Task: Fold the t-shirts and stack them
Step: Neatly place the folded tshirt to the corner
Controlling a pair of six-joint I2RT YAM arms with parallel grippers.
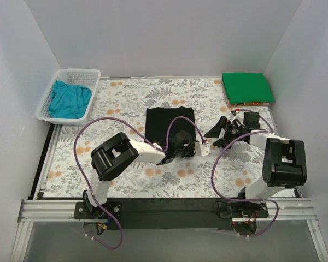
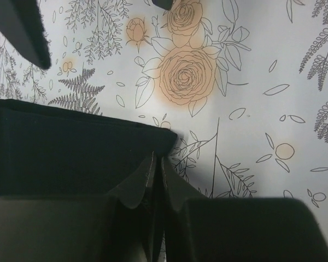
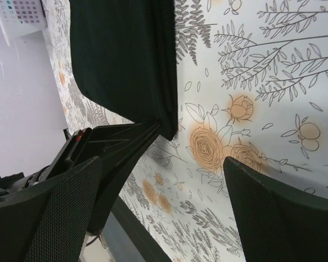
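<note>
Now left gripper (image 2: 157, 161) pinches near corner of folded black t-shirt (image 1: 169, 124), cloth lying just ahead of it; right gripper (image 1: 220, 135) spread, moving alongside. Lift slowly, keep folds together

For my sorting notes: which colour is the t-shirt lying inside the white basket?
Teal blue; the t-shirt in the basket shows best in the top external view.
</note>
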